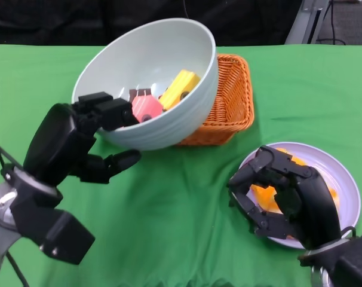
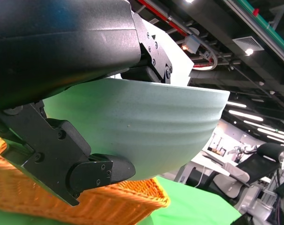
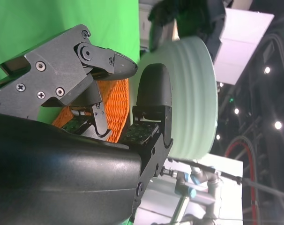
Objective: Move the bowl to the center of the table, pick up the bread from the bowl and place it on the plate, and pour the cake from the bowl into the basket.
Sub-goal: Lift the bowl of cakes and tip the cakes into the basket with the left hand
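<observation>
Green cloth (image 1: 181,203) covered the table; dark background beyond its far edge. An orange wicker basket (image 1: 232,98) stood at the far centre, and a pale plate (image 1: 342,179) lay near right of it, apart from it. An orange-yellow piece, the bread (image 1: 266,196), lay on the plate, largely screened by the right hand.

The left hand (image 1: 94,128) held the pale green bowl (image 1: 151,66) lifted off the cloth, fingers (image 1: 112,110) hooked over the near-left rim and reaching inside, another finger below against the outer wall. The left forearm came in from the lower left, rising toward the bowl. In the left wrist view the bowl's ribbed wall (image 2: 146,126) hung directly above the basket (image 2: 85,201), not touching it.

The bowl was tipped, its mouth facing up and toward the camera, its right side hiding the basket's left part. Inside lay a pink piece (image 1: 146,107), a yellow block (image 1: 180,88) and a small dark brown piece (image 1: 139,92), gathered at the low side near the fingers. The yellow block's long axis ran from low left up to the right.

The right hand (image 1: 282,200) hovered over the plate, fingers curled inward in a loose cage above the bread; whether it touched or gripped the bread could not be told.
</observation>
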You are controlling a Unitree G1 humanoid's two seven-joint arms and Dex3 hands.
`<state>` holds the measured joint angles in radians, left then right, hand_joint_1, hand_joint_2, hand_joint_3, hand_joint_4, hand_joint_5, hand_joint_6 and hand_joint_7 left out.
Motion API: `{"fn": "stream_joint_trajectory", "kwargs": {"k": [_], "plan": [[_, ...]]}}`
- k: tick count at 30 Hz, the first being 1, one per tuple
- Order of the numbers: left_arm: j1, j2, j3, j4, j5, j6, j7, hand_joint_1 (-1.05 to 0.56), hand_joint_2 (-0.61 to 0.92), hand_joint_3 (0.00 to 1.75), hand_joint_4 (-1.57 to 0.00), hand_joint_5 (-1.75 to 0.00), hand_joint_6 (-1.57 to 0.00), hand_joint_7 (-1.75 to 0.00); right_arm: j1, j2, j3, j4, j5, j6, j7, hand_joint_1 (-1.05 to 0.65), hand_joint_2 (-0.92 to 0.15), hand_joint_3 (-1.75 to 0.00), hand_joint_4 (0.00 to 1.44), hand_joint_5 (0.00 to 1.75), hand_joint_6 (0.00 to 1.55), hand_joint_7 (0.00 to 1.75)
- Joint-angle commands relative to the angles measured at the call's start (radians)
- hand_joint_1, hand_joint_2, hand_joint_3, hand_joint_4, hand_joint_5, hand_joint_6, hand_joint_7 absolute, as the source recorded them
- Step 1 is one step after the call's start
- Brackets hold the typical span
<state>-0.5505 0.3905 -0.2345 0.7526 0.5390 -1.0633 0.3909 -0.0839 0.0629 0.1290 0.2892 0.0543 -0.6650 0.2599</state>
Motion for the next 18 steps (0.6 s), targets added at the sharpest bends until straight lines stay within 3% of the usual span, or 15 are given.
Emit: {"fn": "stream_joint_trajectory", "kwargs": {"k": [1,9,18], "plan": [[-0.057,-0.008,0.021,0.023,-0.054,-0.007,-0.045,-0.04,0.55,1.1,-0.72,-1.61,-0.78,-1.31,0.022,-0.001,0.009,0.0,-0.016,0.002,-0.012,-0.22,-0.6,-0.75,0.71,1.52,0.7,1.22],[-0.138,-0.084,0.022,0.136,-0.278,-0.007,-0.317,-0.03,0.58,1.09,-0.64,-1.74,-0.66,-1.49,0.031,0.012,0.027,0.021,-0.031,-0.007,-0.018,-0.19,-0.62,-0.72,0.71,1.51,0.69,1.22],[-0.235,-0.188,0.072,0.244,-0.438,0.053,-0.569,-0.08,0.68,0.98,-0.67,-1.74,-0.61,-1.57,0.033,0.011,0.046,0.053,-0.022,-0.012,-0.006,-0.16,-0.6,-0.76,0.73,1.49,0.7,1.2]]}}
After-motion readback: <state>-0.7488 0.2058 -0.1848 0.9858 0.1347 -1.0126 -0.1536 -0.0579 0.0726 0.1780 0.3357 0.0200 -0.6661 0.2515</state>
